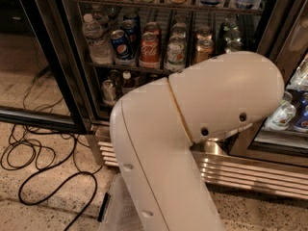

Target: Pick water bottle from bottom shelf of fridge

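The fridge [72, 66] stands ahead with its black frame and its left glass door swung open. My white arm [192, 129] fills the middle of the view and hides most of the bottom shelf [107, 104]. At the shelf's visible left end stands a small silver can beside a dark-liquid bottle with a white cap [127, 81]. My gripper is out of view, somewhere past the arm's bulk.
The rack above holds a taller clear bottle [94, 37] and several cans [149, 49]. The ribbed steel base grille [250, 172] runs along the floor. Black cables [33, 158] loop on the speckled floor at the left. A second cooler section with bottles [284, 114] is at the right.
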